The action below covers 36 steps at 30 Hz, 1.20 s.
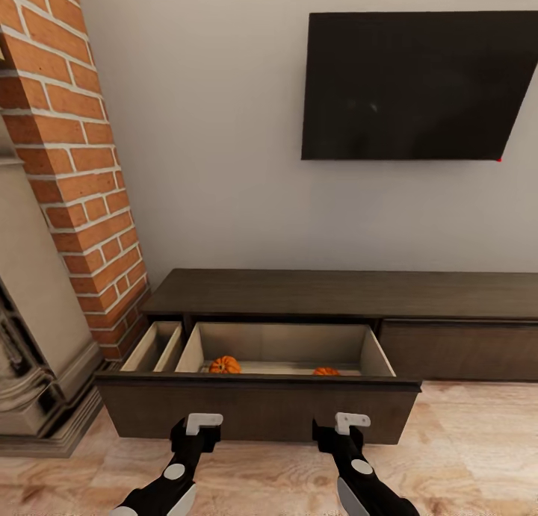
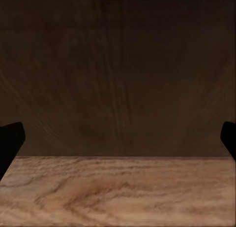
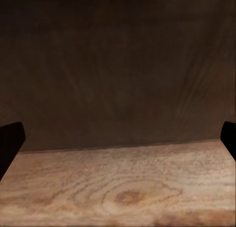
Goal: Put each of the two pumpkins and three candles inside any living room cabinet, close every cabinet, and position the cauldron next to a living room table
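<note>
The long dark-brown cabinet [image 1: 344,292] stands against the wall with its wide left drawer [image 1: 258,415] pulled out. Two orange pumpkins [image 1: 224,364] [image 1: 326,371] lie on the pale drawer floor, one left and one right, both partly hidden by the drawer front. My left gripper [image 1: 203,424] and right gripper [image 1: 351,423] hang low just before that drawer front, both open and holding nothing. In each wrist view the dark drawer front [image 2: 118,74] [image 3: 118,69] is close ahead, between the spread fingertips. The candles, cauldron and table are out of view.
A red brick column [image 1: 71,165] and the beige stone fireplace [image 1: 37,329] stand at the left, close to the drawer's corner. A black TV [image 1: 418,83] hangs on the wall. The cabinet's right drawer front [image 1: 459,350] is shut. Wood floor [image 1: 478,456] lies around me.
</note>
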{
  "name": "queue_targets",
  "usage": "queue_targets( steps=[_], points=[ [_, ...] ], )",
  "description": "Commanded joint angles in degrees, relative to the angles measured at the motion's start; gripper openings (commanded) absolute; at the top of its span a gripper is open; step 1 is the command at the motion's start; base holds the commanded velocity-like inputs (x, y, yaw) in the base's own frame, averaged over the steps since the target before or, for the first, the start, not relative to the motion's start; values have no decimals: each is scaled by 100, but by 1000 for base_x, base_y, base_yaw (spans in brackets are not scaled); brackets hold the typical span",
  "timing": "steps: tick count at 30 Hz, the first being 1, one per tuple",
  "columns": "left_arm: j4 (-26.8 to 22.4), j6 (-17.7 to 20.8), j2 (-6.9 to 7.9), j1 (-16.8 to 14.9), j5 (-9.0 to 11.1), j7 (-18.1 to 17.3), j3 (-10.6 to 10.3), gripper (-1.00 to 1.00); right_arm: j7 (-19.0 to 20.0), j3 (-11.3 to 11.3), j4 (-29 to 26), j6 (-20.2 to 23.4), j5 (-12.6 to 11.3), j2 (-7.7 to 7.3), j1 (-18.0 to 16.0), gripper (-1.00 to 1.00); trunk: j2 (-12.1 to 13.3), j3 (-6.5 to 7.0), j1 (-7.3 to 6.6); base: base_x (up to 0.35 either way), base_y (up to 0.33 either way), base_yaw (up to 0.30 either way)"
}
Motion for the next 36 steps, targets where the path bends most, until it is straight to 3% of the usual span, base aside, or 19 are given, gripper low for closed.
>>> queue_targets(
  steps=[1, 11, 36],
  points=[
    [4, -19, 2, -5, 30, 38, -49, 100, -40, 44, 2, -36, -60, -5, -6, 100, -3, -6, -2, 0, 0, 0],
    [5, -19, -6, -5, 27, 44, -51, 100, -40, 44, 1, -36, -60, -5, -6, 100, -3, -6, -2, 6, 0, 0],
    [13, -18, -6, -5, 22, 47, -85, 100, -40, 44, 1, -36, -62, -5, -6, 100, -3, -6, -2, 116, 0, 0]
  ],
)
